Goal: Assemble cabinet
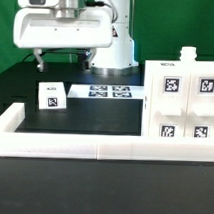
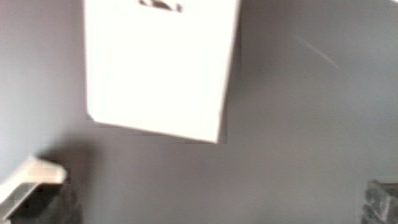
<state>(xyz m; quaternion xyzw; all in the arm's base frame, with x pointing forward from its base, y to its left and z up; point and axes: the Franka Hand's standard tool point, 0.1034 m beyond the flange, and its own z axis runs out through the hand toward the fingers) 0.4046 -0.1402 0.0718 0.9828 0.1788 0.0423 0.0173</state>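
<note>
**Two cabinet pieces on the surface, hand wide and empty**

Two white pieces with black-and-white tags can be seen in the exterior view. The big one, the cabinet box [image 1: 183, 103], is sat at the exterior view's right, down by the low white rail [image 1: 84, 146] that runs along the front. Whether the two are actually touching can't be told. Four tags are shown on its front face, two up top and two lower down, and a little stub is stuck up from its top edge.

The other piece, a small block [image 1: 51, 96], is stood upright on the black surface [image 1: 95, 120] toward the exterior view's left. It's well apart from the box, with one tag faced toward the camera. The marker board [image 1: 108, 91] is laid flat between the two, a bit further back.

The hand [image 1: 63, 61] is hung above the surface, behind the small block and clear of it. Its two dark fingers [image 1: 39, 61] are spread wide and nothing is gripped between them.

Same story in the wrist view, which is pretty blurry. Of the hand [image 2: 210, 192], only the tips of the fingers [image 2: 36, 190] are caught, at opposite edges of the picture. They're far apart, with bare grey surface [image 2: 302, 120] between them.

The small white block [image 2: 164, 70] with a bit of black print at one end is stood on that surface, clear of both fingers.
</note>
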